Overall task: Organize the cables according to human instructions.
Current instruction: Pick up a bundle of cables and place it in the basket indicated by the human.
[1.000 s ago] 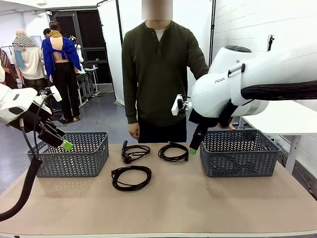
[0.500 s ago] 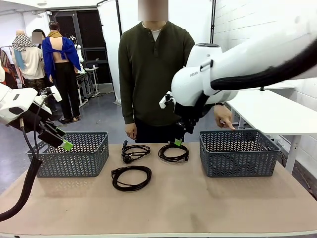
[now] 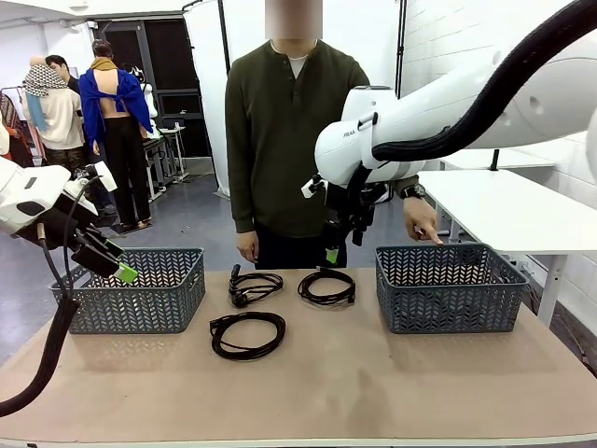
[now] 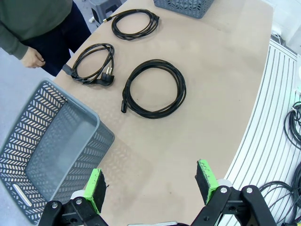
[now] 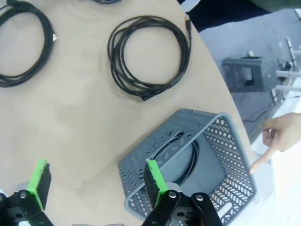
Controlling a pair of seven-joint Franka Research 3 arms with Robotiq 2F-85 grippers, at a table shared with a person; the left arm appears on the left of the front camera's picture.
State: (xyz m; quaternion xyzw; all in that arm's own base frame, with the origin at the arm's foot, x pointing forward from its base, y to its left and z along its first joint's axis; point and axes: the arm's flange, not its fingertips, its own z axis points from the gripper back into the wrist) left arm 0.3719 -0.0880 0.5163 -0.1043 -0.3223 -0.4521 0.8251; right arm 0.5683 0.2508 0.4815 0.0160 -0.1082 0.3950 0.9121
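Front view: right gripper (image 3: 331, 254), jaws apart and empty, has swung away from the right basket (image 3: 448, 308) and now hangs above the far-middle coil (image 3: 326, 287) by the far edge of the table (image 3: 373, 392); far-left coil (image 3: 254, 287) lies near it along that edge; near coil (image 3: 247, 334) lies closer to the table's centre; fourth coil (image 5: 194, 155) lies inside the right basket; person's hand (image 3: 422, 224) points down at that basket's far rim; left gripper (image 3: 119, 271), jaws apart and empty, is unmoved above the near rim of the left basket (image 3: 140, 303); judgement: one cable sorted, three remaining, far-middle coil next, probably bound for the right basket.
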